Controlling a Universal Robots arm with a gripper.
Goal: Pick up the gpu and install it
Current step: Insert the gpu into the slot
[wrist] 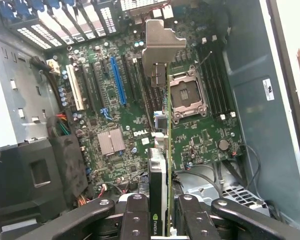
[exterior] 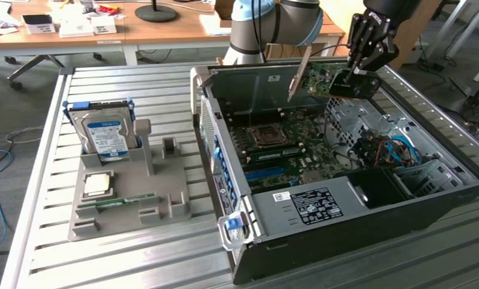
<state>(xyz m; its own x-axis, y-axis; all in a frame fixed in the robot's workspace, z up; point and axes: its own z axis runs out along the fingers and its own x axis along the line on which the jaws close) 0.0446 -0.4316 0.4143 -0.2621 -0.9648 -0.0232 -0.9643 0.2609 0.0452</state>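
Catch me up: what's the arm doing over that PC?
The gripper is shut on the gpu and holds it in the air above the open PC case, over the motherboard. The card is not seated in a slot yet. The hard drive, CPU and RAM stick sit on the grey tray at the exterior view's left.

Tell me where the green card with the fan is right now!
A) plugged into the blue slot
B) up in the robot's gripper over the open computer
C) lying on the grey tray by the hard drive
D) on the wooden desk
B: the gripper clamps the gpu in the air above the open computer case, and the blue slot below is bare.
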